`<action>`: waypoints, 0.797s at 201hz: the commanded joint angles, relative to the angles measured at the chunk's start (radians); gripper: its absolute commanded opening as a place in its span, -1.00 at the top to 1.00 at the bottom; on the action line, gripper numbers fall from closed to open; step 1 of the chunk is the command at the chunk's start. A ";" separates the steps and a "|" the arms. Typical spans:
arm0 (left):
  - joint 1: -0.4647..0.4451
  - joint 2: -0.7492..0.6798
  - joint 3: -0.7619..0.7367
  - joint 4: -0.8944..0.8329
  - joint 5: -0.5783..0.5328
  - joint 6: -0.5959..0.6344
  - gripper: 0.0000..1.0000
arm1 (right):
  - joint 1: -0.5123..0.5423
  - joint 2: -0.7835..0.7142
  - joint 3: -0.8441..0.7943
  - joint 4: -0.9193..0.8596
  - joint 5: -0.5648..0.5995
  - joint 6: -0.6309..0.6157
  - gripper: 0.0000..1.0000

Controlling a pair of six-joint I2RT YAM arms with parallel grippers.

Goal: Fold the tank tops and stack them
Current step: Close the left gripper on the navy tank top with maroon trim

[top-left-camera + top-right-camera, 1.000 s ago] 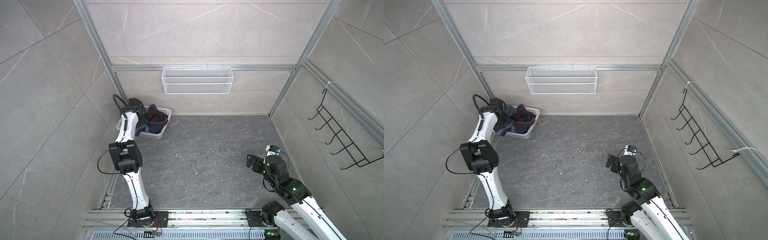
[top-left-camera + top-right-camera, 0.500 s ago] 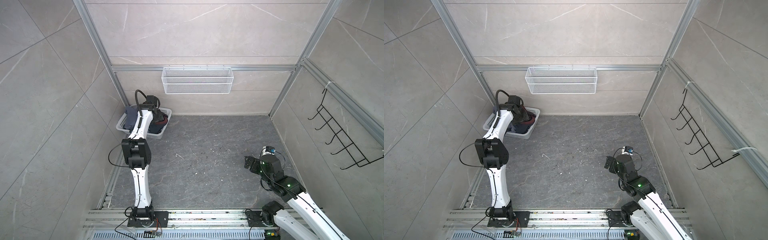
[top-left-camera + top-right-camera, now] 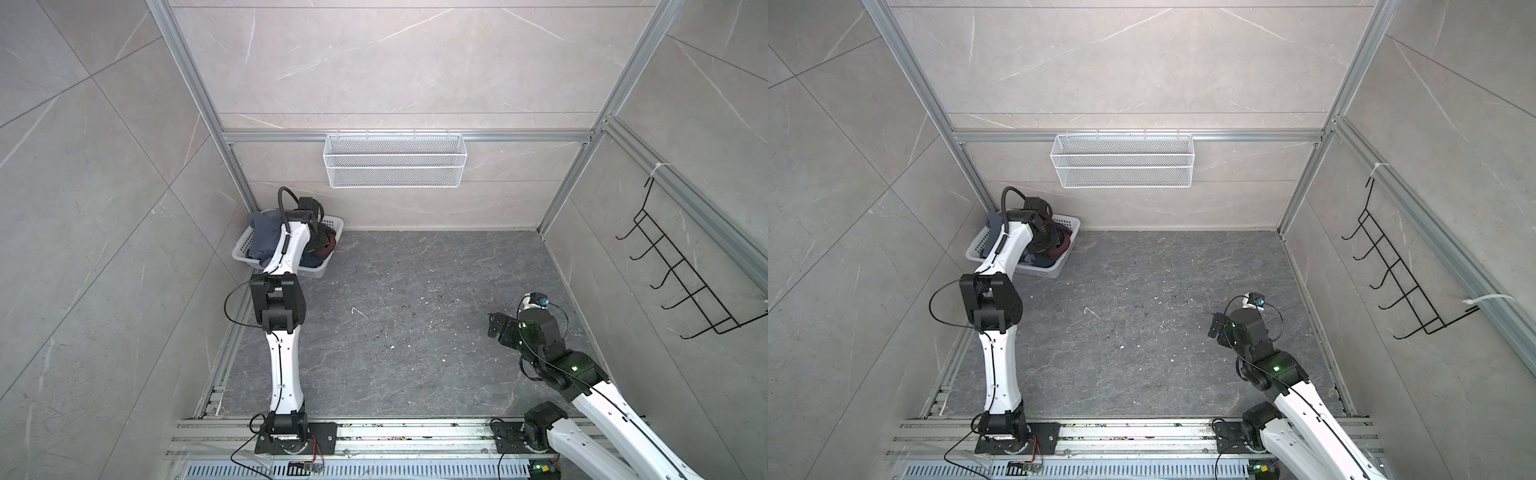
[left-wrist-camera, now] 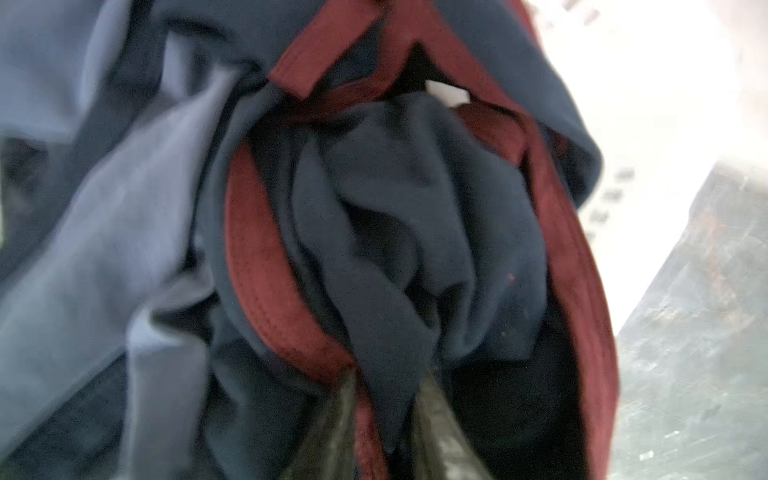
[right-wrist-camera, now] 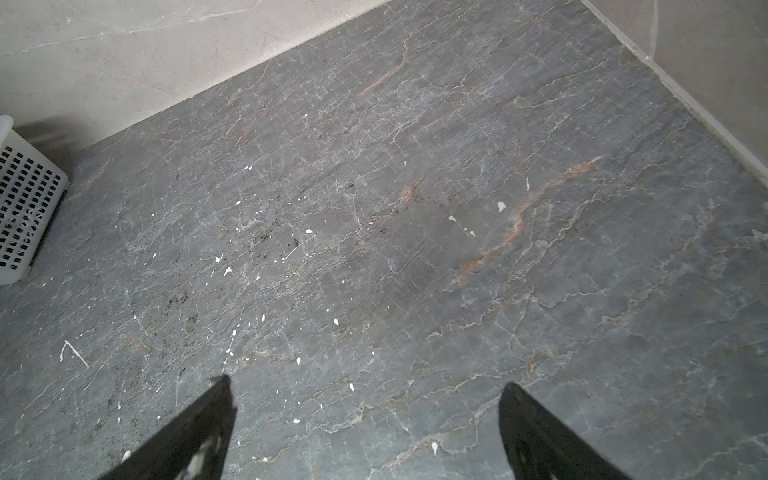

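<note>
Now, left pincer [image 4: 386, 384] tight on a fold of the navy tank top [image 4: 415, 232]; right pincer [image 5: 365, 384] wide apart, empty.

Pale marbled wall panels [image 3: 395, 62] stood in aluminium profiles [image 3: 407, 136], dark veined worktop [image 3: 415, 324] was flecked white, white mesh basket [image 3: 394, 166] hung behind, black hook rack [image 3: 681, 274] hung right.

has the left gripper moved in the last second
Yes. In a top view the left gripper has swung from the left end of the white basket to its right half, and is shut on the navy tank top.
</note>
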 commanded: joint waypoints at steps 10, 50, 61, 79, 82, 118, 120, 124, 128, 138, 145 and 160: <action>-0.004 -0.032 0.099 -0.008 0.024 0.003 1.00 | 0.002 -0.005 0.001 -0.006 0.021 0.015 -0.99; -0.005 -0.130 0.124 0.040 0.041 0.001 1.00 | 0.001 0.003 0.009 -0.015 0.032 0.016 -0.98; -0.004 -0.160 0.126 0.060 0.059 0.001 1.00 | 0.001 0.005 0.010 -0.019 0.035 0.016 -0.98; -0.004 -0.215 0.133 0.102 0.075 -0.002 1.00 | 0.002 0.002 0.012 -0.025 0.039 0.018 -0.98; -0.005 -0.222 0.135 0.109 0.077 -0.001 1.00 | 0.002 0.001 0.014 -0.026 0.040 0.019 -0.98; -0.004 -0.314 0.184 0.211 0.086 0.008 1.00 | 0.001 -0.008 0.012 -0.033 0.041 0.026 -0.98; -0.003 -0.318 0.186 0.218 0.087 0.009 1.00 | 0.001 -0.007 0.012 -0.034 0.041 0.027 -0.98; -0.004 -0.325 0.191 0.231 0.089 0.011 1.00 | 0.003 -0.008 0.015 -0.035 0.042 0.028 -0.98; -0.003 -0.332 0.195 0.244 0.090 0.014 1.00 | 0.002 -0.009 0.015 -0.036 0.042 0.028 -0.98; -0.003 -0.345 0.203 0.270 0.086 0.015 1.00 | 0.001 -0.010 0.013 -0.037 0.044 0.030 -0.98; -0.003 -0.354 0.207 0.285 0.078 0.020 1.00 | 0.002 -0.010 0.013 -0.038 0.042 0.031 -0.98; 0.002 -0.366 0.218 0.314 0.054 0.028 1.00 | 0.001 -0.013 0.013 -0.044 0.043 0.031 -0.98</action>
